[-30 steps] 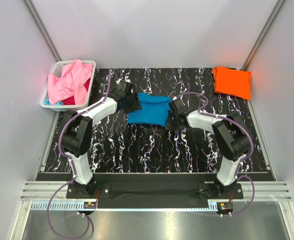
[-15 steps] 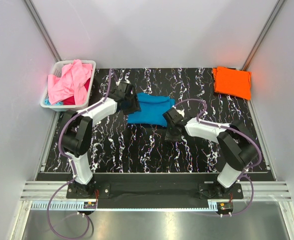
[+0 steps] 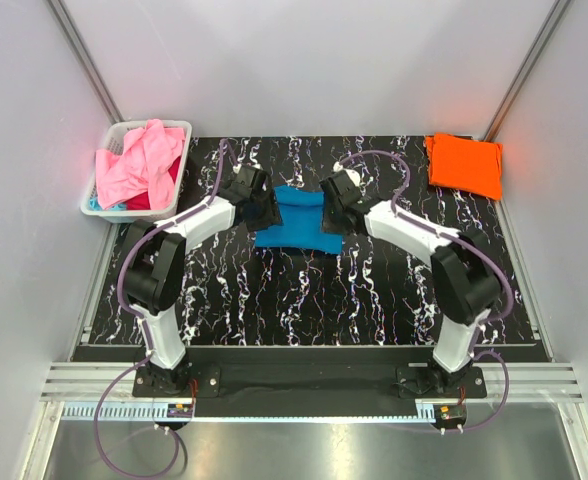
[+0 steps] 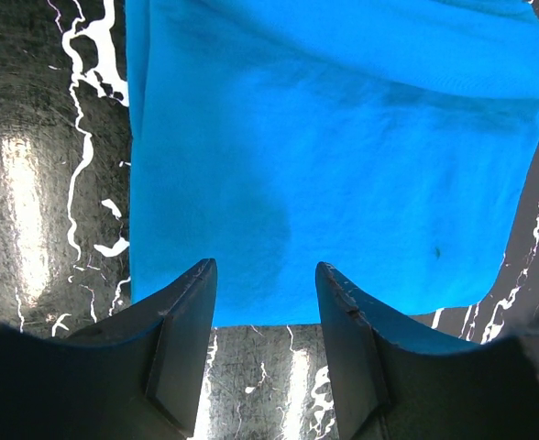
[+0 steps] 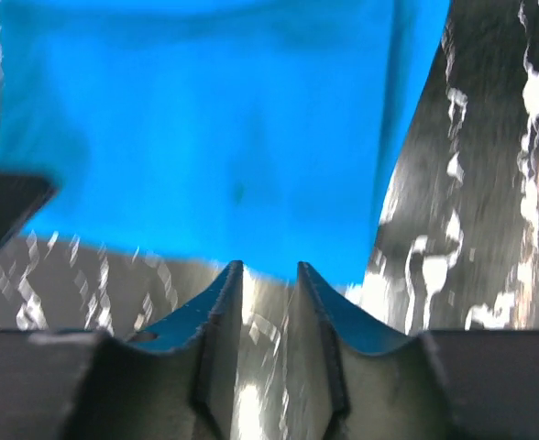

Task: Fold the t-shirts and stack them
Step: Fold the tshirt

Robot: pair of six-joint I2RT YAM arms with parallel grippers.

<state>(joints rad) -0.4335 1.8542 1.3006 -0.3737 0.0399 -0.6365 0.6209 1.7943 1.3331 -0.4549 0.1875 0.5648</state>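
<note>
Top view: a teal-blue t-shirt [image 3: 296, 222] lies folded mid-desk [image 3: 274, 300], with the left claw [image 3: 268, 210] at its left edge and the right claw [image 3: 332, 215] at its right. An orange t-shirt [image 3: 464, 165] sits folded in the far right corner; a pink t-shirt [image 3: 139, 165] fills a white basket [image 3: 174, 125] by the far left corner.

Left wrist view: the left claw is spread — empty, at the shirt's edge.

Right wrist view, blurred: the right claw is slightly parted — pinching nothing.
</note>
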